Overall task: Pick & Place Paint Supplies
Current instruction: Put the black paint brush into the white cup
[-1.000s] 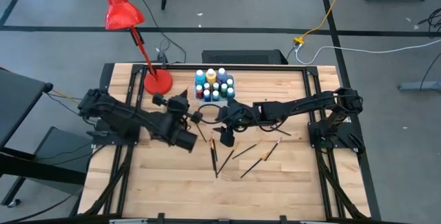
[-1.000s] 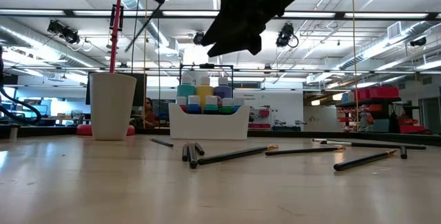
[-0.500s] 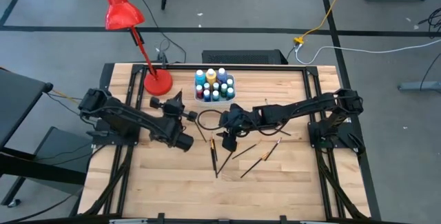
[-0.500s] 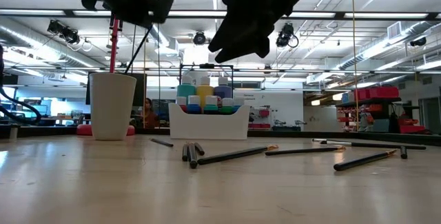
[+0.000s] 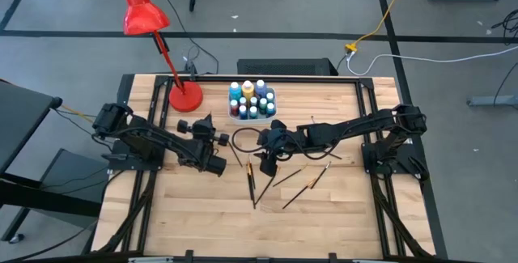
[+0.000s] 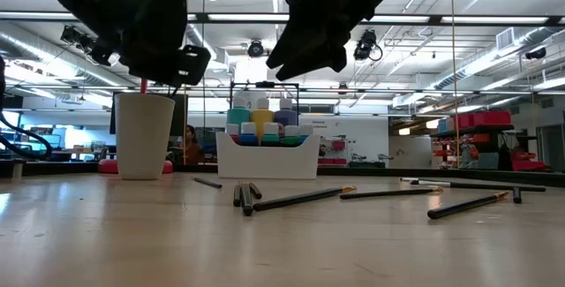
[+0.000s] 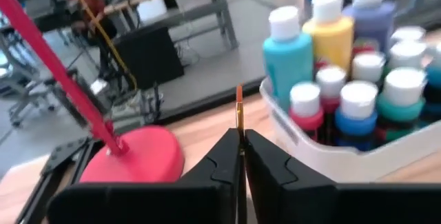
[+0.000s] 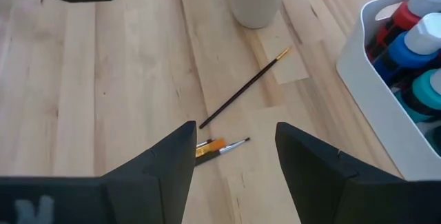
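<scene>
My left gripper (image 6: 150, 53) hangs just above the white cup (image 6: 145, 135) and is shut on a thin paintbrush (image 7: 239, 117), whose orange-banded end pokes up above the fingertips. In the high view this gripper (image 5: 205, 125) covers the cup. My right gripper (image 5: 265, 158) stands open above the table's middle, over two loose brushes (image 8: 244, 86) (image 8: 220, 146) lying flat on the wood. The paint bottles (image 5: 252, 101) stand in a white tray (image 7: 324, 151) at the far middle. My left gripper pinches the paintbrush's shaft (image 7: 239, 133) between its two fingers, just below the orange band. The brush stands roughly upright across the fingers and sticks up above them, clear of the table. Its other end hangs down toward the cup.
A red desk lamp stands on its round base (image 5: 184, 95) at the far left, close to the cup. Several more brushes (image 5: 295, 186) lie scattered on the table's middle, toward the near edge. A dark cable loop (image 5: 243, 139) lies between the two grippers.
My left gripper has come down with the paintbrush from high above the table to just over the cup, drifting a little toward the table's left edge.
</scene>
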Controlling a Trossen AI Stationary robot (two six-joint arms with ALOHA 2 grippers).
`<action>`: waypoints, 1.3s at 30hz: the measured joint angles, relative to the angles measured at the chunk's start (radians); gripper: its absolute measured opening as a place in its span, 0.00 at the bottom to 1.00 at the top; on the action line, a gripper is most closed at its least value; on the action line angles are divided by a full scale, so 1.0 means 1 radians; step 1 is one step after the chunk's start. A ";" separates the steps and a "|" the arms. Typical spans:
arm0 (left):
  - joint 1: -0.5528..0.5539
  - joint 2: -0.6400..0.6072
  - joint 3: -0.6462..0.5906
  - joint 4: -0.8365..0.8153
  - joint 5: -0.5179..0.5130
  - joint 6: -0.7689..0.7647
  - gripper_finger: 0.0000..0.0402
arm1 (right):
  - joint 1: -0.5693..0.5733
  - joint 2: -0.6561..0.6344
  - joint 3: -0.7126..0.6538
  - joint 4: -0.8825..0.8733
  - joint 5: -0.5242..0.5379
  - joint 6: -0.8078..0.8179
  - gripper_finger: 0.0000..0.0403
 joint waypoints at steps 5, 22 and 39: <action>0.014 0.000 -0.005 0.011 0.079 0.008 0.16 | 0.000 0.000 0.000 0.003 0.000 0.000 0.51; -0.029 0.000 0.244 -0.103 -0.015 0.226 0.29 | 0.000 0.000 0.000 0.170 0.000 -0.018 0.51; -0.045 0.000 0.408 -0.030 0.160 0.493 0.29 | 0.000 0.000 -0.001 0.324 -0.036 -0.022 0.51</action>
